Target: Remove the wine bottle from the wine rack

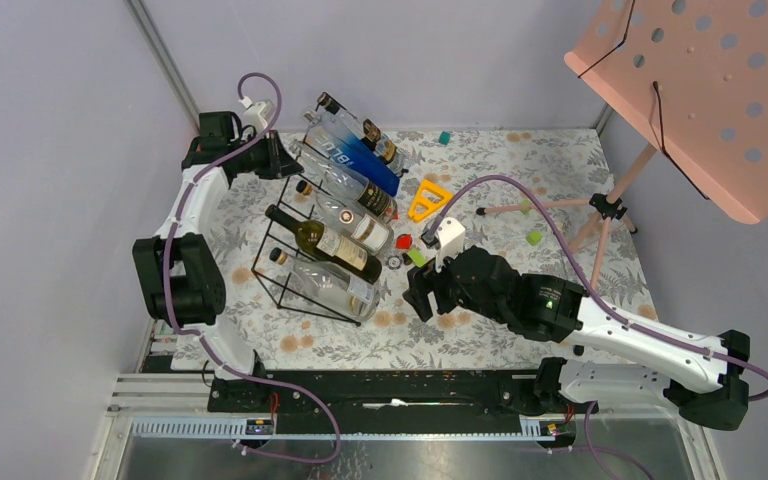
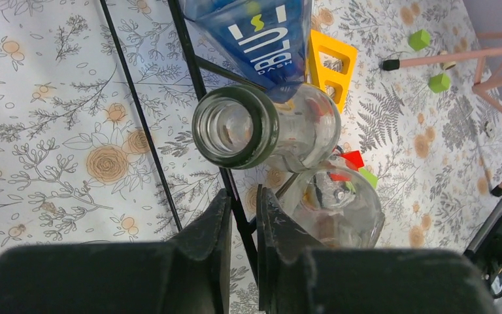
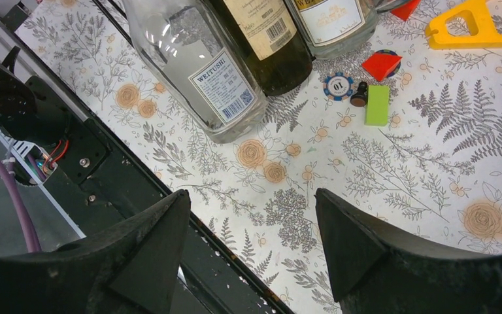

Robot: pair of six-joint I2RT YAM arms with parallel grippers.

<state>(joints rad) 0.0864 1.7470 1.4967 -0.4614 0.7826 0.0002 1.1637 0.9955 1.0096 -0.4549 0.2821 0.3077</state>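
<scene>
Near the table's (image 1: 550, 170) left edge, the wine bottle (image 1: 325, 245) lies on the wine rack (image 1: 267, 240). The left gripper (image 2: 242, 216) pinches a rack wire. The right gripper (image 3: 251, 203), spread wide, should grab the bottle's fat end straight.

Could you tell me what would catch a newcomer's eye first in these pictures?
The black wire wine rack, loaded with bottles at the left of the table, draws the eye first, the left gripper shut on one of its wires. Next is the pink perforated music stand over the far right corner, then the right gripper open near the bottles' bases.
</scene>
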